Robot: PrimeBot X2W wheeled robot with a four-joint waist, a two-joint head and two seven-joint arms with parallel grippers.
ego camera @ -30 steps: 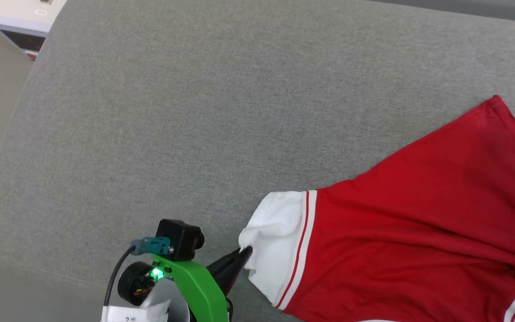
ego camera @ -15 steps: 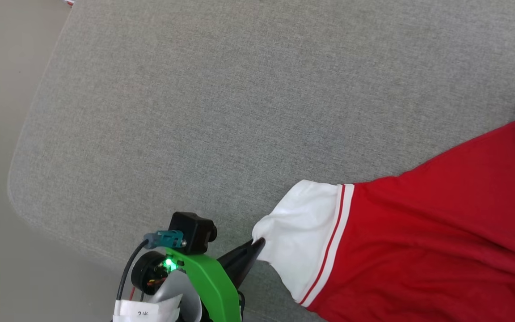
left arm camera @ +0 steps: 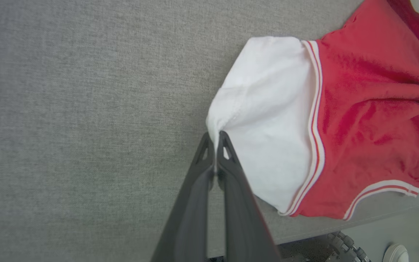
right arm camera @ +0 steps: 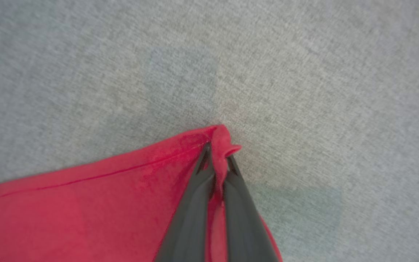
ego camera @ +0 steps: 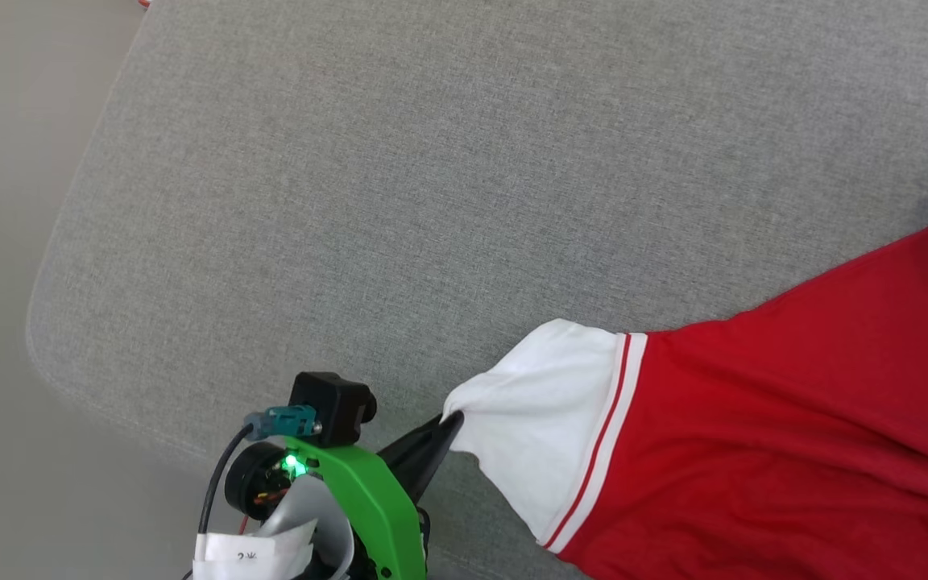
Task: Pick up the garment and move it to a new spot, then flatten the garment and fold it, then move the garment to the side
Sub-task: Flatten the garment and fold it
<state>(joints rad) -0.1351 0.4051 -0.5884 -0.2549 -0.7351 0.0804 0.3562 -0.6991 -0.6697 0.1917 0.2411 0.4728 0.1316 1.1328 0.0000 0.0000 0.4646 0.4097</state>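
On the grey fabric-covered table [ego camera: 351,161], a red jersey garment [ego camera: 794,419] with white, stripe-trimmed short sleeves lies pulled out between two end effectors.
The left end effector [left arm camera: 216,136], reaching in low over the table's near edge, has its dark fingers pressed together on the white sleeve's hem; the cloth spreads ahead and to the right of its tips. The right end effector [right arm camera: 216,151] is pinched on a bunched red corner, with fabric trailing back under its fingers. The garment's long axis runs sleeve to corner, so the coming move likely needs both arms travelling together.
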